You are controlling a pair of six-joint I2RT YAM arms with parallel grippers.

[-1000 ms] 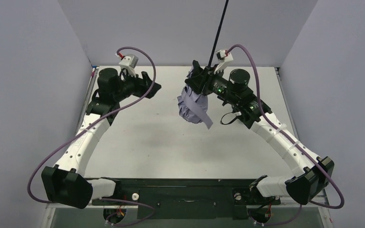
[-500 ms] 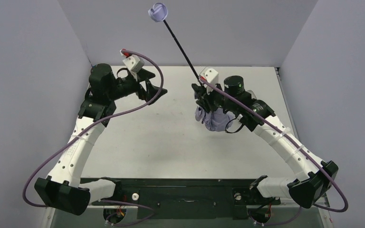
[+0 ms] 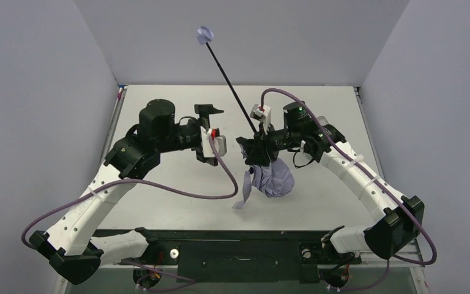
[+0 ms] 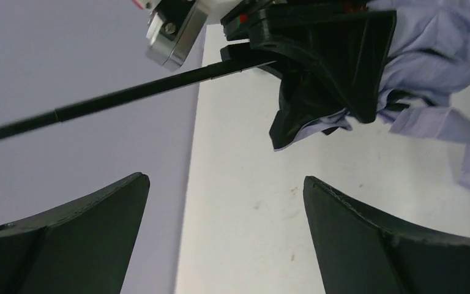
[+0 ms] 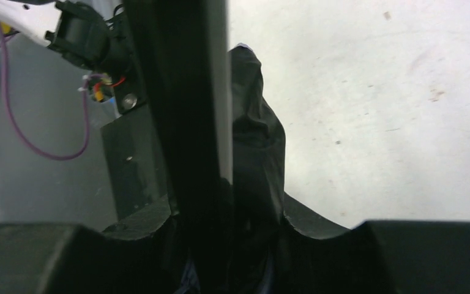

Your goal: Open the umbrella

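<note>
The umbrella hangs as a folded lavender bundle just above the table's middle, its strap dangling to the left. Its thin black shaft rises toward the far left and ends in a lavender knob. My right gripper is shut on the umbrella where shaft meets canopy; in the right wrist view the shaft and black fabric fill the jaws of the gripper. My left gripper stands wide open just left of it, empty. The left wrist view shows that gripper below the shaft and fabric.
Grey walls enclose the white table on the left, back and right. The black base rail runs along the near edge. Purple cables loop off both arms over the table.
My left arm swung in toward the middle and its jaws opened wide. My right arm brought the umbrella nearer and lower, tilting the shaft toward the far left.
</note>
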